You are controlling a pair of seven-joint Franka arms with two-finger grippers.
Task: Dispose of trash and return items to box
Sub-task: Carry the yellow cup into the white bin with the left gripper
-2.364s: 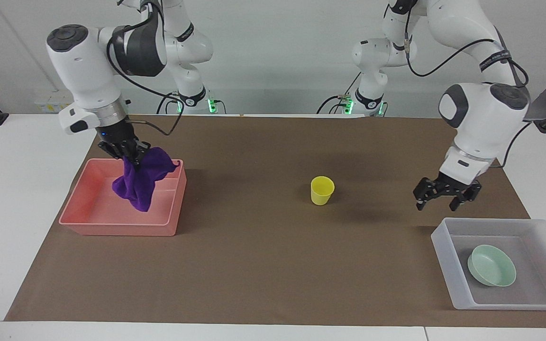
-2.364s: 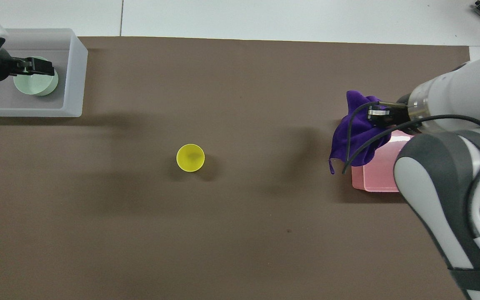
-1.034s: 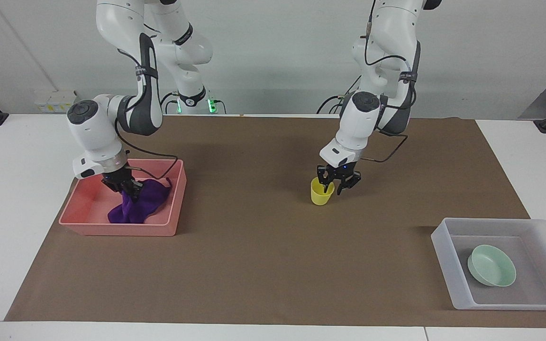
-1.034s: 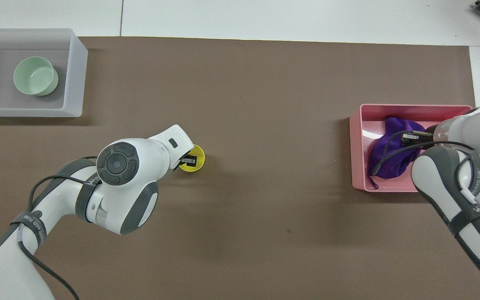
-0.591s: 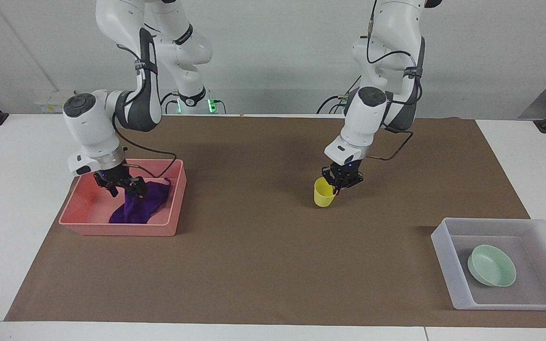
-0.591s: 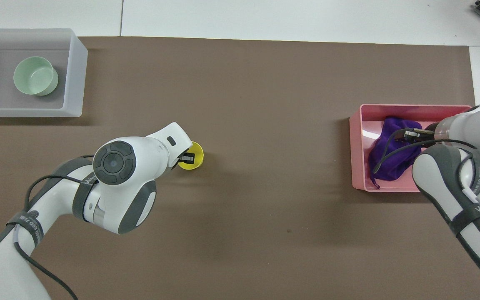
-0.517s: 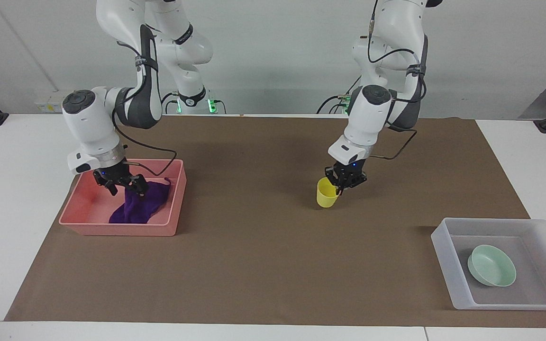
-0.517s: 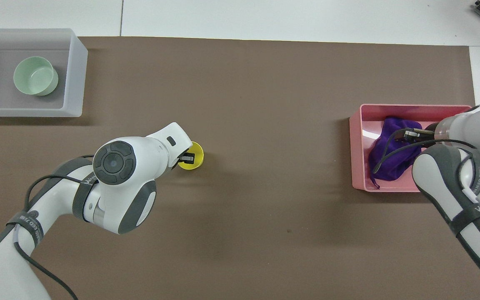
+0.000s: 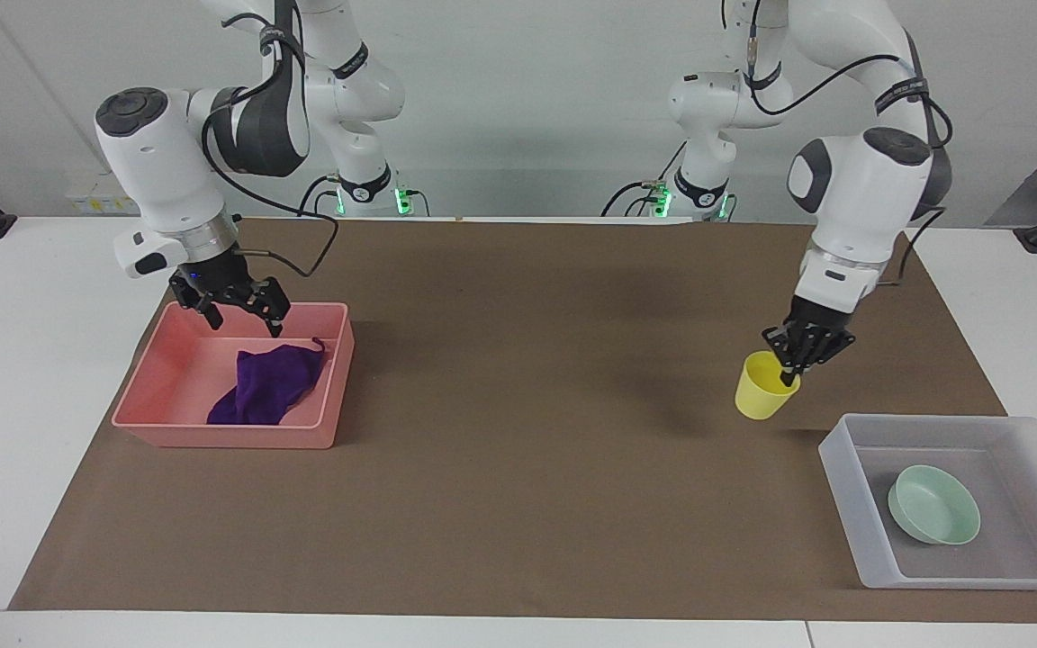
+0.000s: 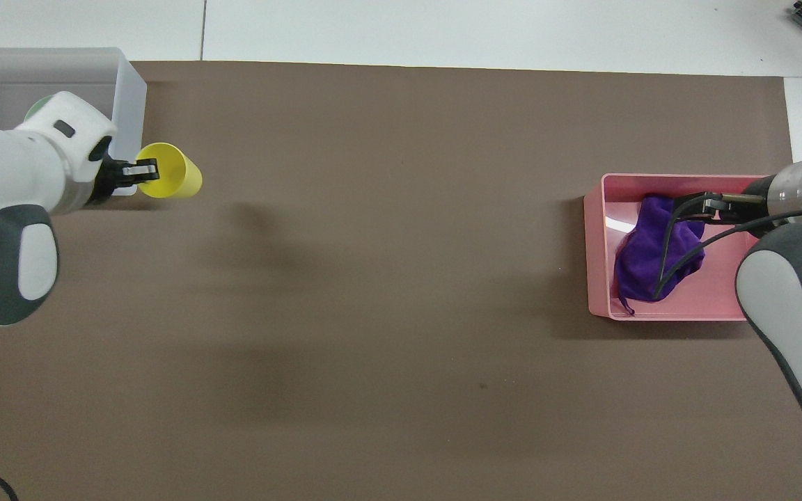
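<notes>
left gripper [image 9: 793, 358]: pinching yellow cup [image 9: 760, 387] by its rim, centre right of the facing view
right gripper [image 9: 235, 310]: fingers spread, empty, above pink bin [image 9: 212, 423], upper left

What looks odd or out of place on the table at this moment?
Only the yellow cup: it hangs tilted in the air, pinched by its rim in the left claw, near the translucent tray. The purple cloth lies crumpled in the pink bin, below the open right claw.
</notes>
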